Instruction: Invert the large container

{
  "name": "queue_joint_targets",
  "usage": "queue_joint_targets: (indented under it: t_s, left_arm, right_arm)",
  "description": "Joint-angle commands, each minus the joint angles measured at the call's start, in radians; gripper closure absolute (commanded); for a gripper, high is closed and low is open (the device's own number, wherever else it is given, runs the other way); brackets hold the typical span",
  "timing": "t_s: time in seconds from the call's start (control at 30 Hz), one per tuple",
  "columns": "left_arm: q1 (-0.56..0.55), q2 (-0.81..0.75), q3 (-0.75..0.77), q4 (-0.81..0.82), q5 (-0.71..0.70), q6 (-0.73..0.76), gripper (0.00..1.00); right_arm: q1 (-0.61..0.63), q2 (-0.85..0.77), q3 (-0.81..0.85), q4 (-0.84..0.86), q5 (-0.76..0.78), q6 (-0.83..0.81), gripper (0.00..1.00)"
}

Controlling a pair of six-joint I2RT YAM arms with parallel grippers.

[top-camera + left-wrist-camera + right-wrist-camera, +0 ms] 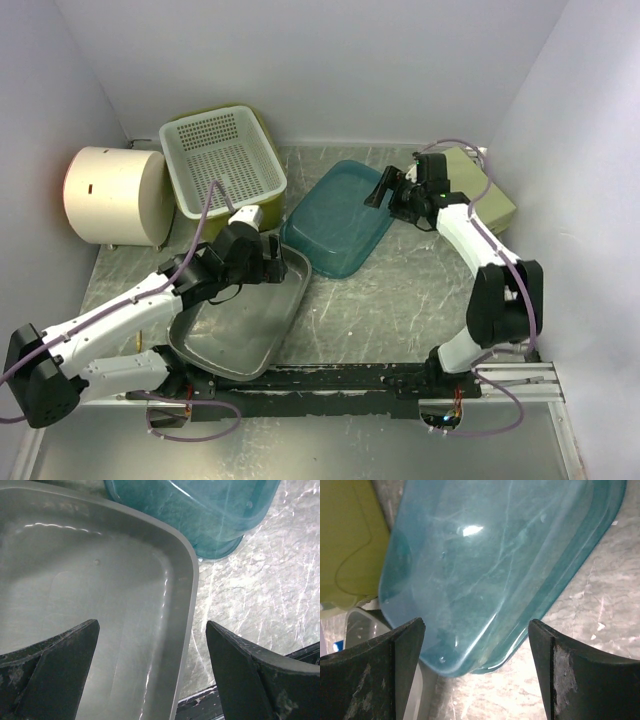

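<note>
Found the left gripper (151, 626) spread wide and empty over the right rim of the grey tray (235, 330). Took the teal tub (340, 220) for the large container, lying mid-table just right of the tray, one corner at the tray's far corner, seemingly bottom-up already. Judged it light, thin-walled, springy and glossy enough to slip, so best pinched across the rim on a long side. Saw the right gripper (476, 624) likewise apart, clamped on nothing, over the tub's far right edge.
</note>
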Motion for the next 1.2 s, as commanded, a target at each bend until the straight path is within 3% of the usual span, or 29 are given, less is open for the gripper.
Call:
queue_joint_targets:
  t_s: [0.0,0.13,0.23,0.4,0.57,0.77,0.87,0.93,1.07,1.17]
  left_arm:
    - [-0.004,-0.026,0.004,0.042,0.014,0.026,0.00]
    - [-0.008,0.007,0.026,0.074,0.046,0.038,0.01]
    - [-0.018,0.026,0.049,0.076,0.032,0.037,0.00]
    - [-0.019,0.033,0.056,0.079,-0.015,0.009,0.00]
    - [-0.016,0.026,0.084,0.048,-0.076,-0.043,0.00]
    - [-0.012,-0.026,0.092,0.005,-0.153,-0.092,0.00]
    - [-0.010,-0.047,0.078,0.016,-0.131,-0.083,0.00]
    - [-0.011,-0.061,0.062,0.035,-0.104,-0.079,0.00]
    - [-0.011,-0.075,0.043,0.054,-0.071,-0.068,0.00]
    - [-0.012,-0.077,0.043,0.049,-0.061,-0.055,0.00]
  right_arm:
    - [0.001,-0.127,-0.036,-0.064,0.081,-0.026,0.15]
    - [-0.014,-0.190,-0.121,-0.109,0.155,-0.017,0.15]
    - [0.010,-0.245,-0.229,-0.084,0.058,0.019,0.16]
    - [0.191,-0.334,-0.336,-0.031,0.097,0.137,0.16]
    - [0.398,-0.291,-0.325,0.039,0.154,0.245,0.16]
    - [0.472,-0.222,-0.367,0.261,0.049,0.431,0.16]
    - [0.437,-0.168,-0.282,0.215,0.153,0.360,0.16]
    - [0.345,-0.118,-0.208,0.141,0.197,0.271,0.15]
    - [0.115,-0.051,-0.125,0.089,0.085,0.173,0.16]
    - [0.066,-0.073,-0.076,0.034,0.121,0.126,0.16]
